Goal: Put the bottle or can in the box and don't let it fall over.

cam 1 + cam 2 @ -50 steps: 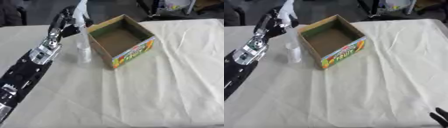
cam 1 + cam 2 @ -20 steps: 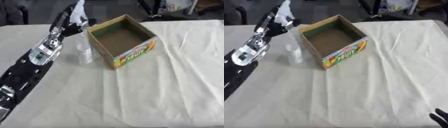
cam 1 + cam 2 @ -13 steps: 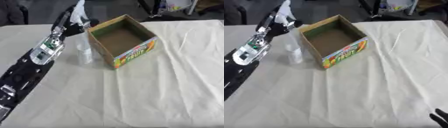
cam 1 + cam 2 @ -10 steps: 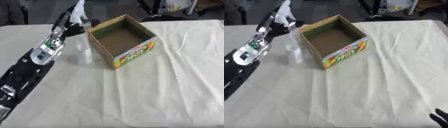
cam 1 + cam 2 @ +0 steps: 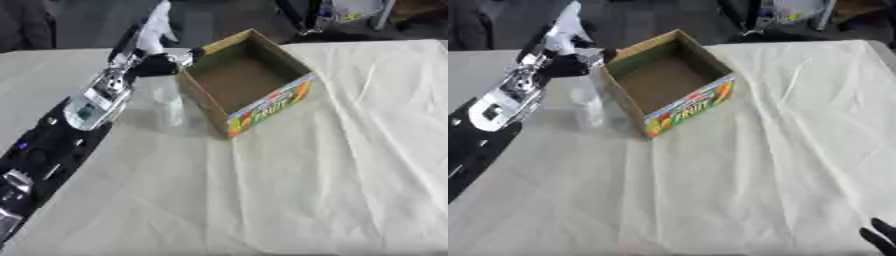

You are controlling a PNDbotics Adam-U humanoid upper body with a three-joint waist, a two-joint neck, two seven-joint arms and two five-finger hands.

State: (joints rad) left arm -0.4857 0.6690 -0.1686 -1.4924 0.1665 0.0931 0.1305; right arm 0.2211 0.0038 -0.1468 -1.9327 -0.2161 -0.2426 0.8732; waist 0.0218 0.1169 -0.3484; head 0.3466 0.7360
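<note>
A table (image 5: 332, 190) draped in a creased cream cloth (image 5: 798, 125) fills most of both views. Beyond its far edge the room is dark, with black chair or stand legs and some pale, bright clutter at the upper right that cannot be made out.

A cardboard box (image 5: 247, 82) stands open on the cloth, turned at an angle, its brown inside showing nothing in it. The near side carries a coloured band of red, orange, yellow and green, with the word "FRUIT" (image 5: 693, 111) in pale letters on green; the rest of the print is too blurred to read.

The bottle (image 5: 168, 102), clear plastic and upright, stands on the cloth just beside the box's left wall, outside it. No label can be read on it.

The left arm comes in from the lower left, black with a silver plate. The left hand (image 5: 153, 65) sits over the top of the bottle, near the box's far left corner; whether its fingers are closed on the bottle cannot be told. Something white (image 5: 157, 22) rises above the hand.

The right hand (image 5: 879, 236) shows only as dark fingertips at the lower right corner of the right eye view; their state cannot be told
</note>
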